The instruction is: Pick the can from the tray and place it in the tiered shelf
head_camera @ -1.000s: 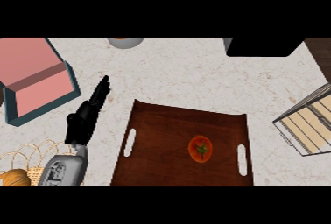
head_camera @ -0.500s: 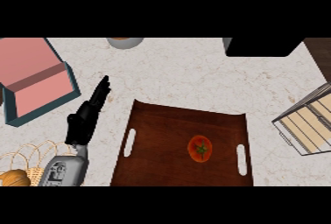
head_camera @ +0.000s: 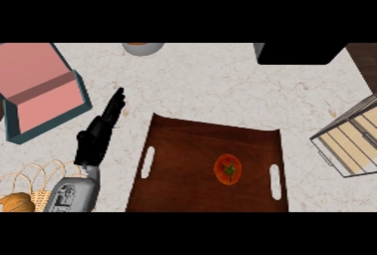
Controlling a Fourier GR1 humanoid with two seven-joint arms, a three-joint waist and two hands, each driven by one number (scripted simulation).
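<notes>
Item: can point(head_camera: 227, 169), red-topped, stood upright in your brown tray point(head_camera: 184, 149), right of centre. Left robot hand point(head_camera: 99, 132) lay released, fingers straight, on the worktop point(head_camera: 213, 84) at the tray's 9 o'clock; right robot hand was out of view. Tiered shelf point(head_camera: 350, 142) sat at 3 o'clock. Wicker basket point(head_camera: 29, 187) held something orange. Risk, judged: you might tip the can when reaching, or snag the tray wall.

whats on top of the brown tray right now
One red can seen from above, sitting right of the middle of the tray. Nothing else shows on it. The tray's near edge is cut off by the view.
</notes>
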